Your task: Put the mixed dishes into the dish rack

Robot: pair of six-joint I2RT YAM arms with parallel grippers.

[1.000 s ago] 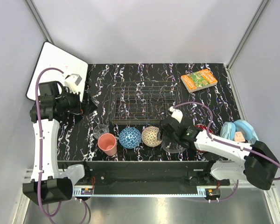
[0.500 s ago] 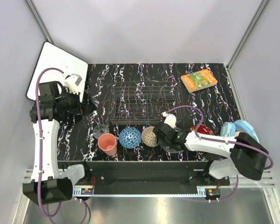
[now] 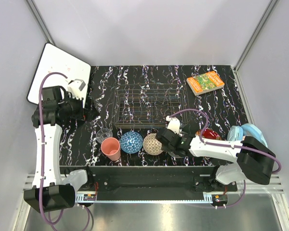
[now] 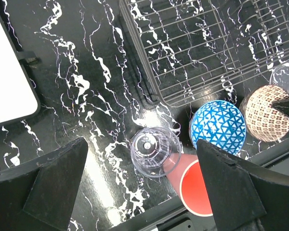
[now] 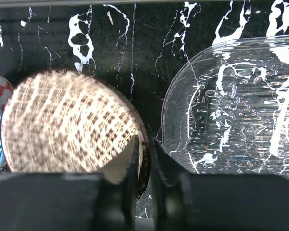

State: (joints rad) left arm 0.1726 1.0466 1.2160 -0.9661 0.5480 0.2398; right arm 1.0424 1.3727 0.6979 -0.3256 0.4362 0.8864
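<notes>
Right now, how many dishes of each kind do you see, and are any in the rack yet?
Cups and glasses: 2, pink cup and clear glass
Bowls: 2, blue bowl and tan bowl
Plates and dishes: 2, glass plate and red dish
Total: 6, none in the rack

White links and black joint housings on left arm (image 3: 42, 144) and right arm (image 3: 216, 149). 1 purple cable (image 3: 41, 86) looping along each. Blocky black fingers (image 4: 53, 183) close up.
</notes>
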